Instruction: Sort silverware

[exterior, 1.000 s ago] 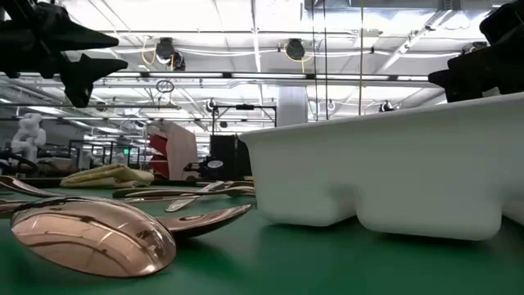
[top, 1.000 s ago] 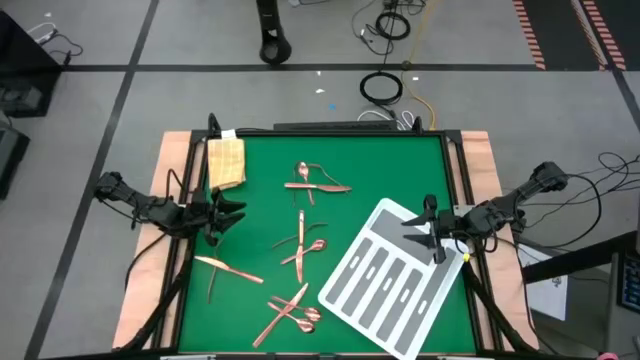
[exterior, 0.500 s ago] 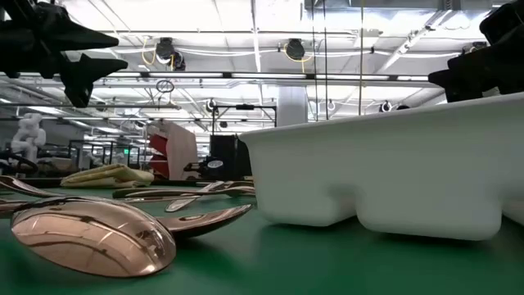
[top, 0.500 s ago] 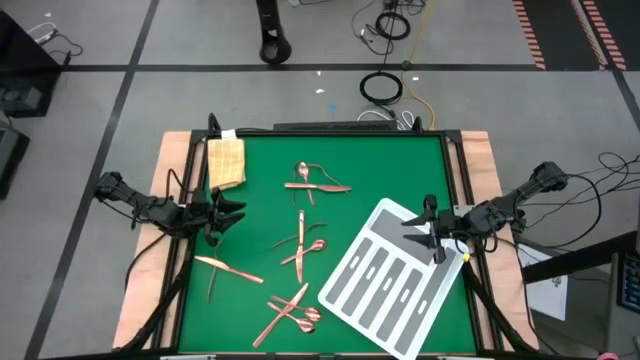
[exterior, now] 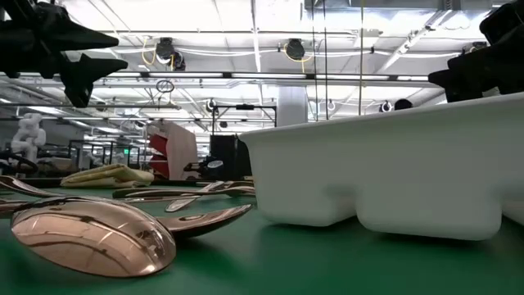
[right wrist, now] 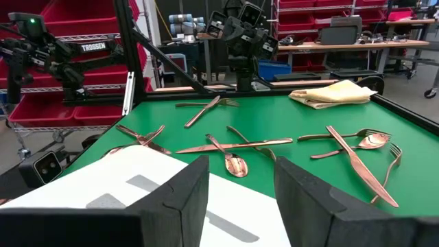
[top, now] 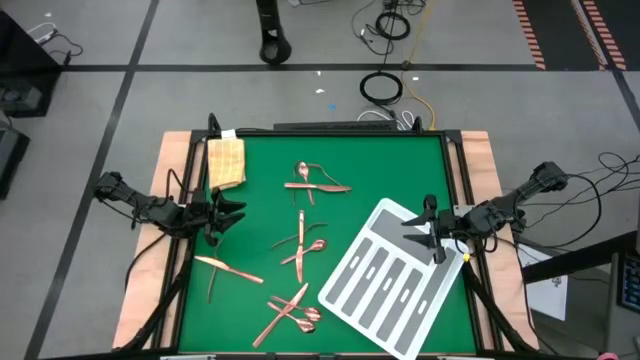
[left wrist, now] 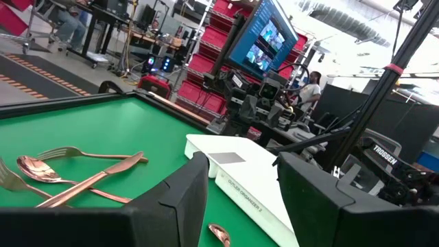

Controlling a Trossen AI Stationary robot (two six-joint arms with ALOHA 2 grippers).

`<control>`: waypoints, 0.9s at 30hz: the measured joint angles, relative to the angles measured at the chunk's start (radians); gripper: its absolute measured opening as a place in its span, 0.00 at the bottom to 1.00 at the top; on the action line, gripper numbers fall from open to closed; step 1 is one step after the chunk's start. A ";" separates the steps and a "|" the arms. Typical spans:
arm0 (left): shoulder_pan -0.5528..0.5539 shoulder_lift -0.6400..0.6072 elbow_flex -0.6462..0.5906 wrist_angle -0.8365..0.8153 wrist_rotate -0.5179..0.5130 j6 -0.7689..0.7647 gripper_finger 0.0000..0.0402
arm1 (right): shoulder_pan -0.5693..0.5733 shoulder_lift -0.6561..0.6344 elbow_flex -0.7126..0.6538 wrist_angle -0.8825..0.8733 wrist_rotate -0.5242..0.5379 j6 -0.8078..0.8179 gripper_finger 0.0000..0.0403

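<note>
Left gripper (top: 232,213) hangs above the left edge of the green table (top: 400,175), fingers spread apart with nothing between them; in its own wrist view the two dark fingers (left wrist: 180,199) frame open air. Right gripper (top: 418,229) hangs over on the right side, above the far right corner of the white tray (top: 385,283), and its fingers too stand apart and empty, as its wrist view shows.

Out from there, the silverware is scattered over the middle and left of the green cloth, none of it in the tray. One small cluster (top: 312,180) lies toward the far side of the table, a second group (top: 303,246) crosses in the centre, a pair (top: 226,270) lies toward the left edge below the left gripper, and a tangle (top: 290,313) sits near the front edge, just beside the tray's left corner. The low view has a spoon bowl (exterior: 90,238) right up front.

The tray lies tilted diagonally on the right half, its grey slots bare. A folded yellow cloth (top: 226,161) rests in the far left corner.
</note>
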 joint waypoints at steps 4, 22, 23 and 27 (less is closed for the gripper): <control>0.000 0.000 0.000 0.000 0.000 0.000 0.45 | 0.000 0.000 0.000 0.000 0.000 0.000 0.38; 0.001 0.000 0.000 0.405 -0.115 0.058 0.45 | -0.016 0.000 0.000 0.304 0.228 0.236 0.38; 0.001 0.000 0.000 0.443 -0.123 0.075 0.45 | -0.016 0.000 0.001 0.324 0.261 0.248 0.38; 0.001 0.000 0.000 0.508 -0.126 0.108 0.45 | -0.016 0.000 0.001 0.358 0.320 0.306 0.38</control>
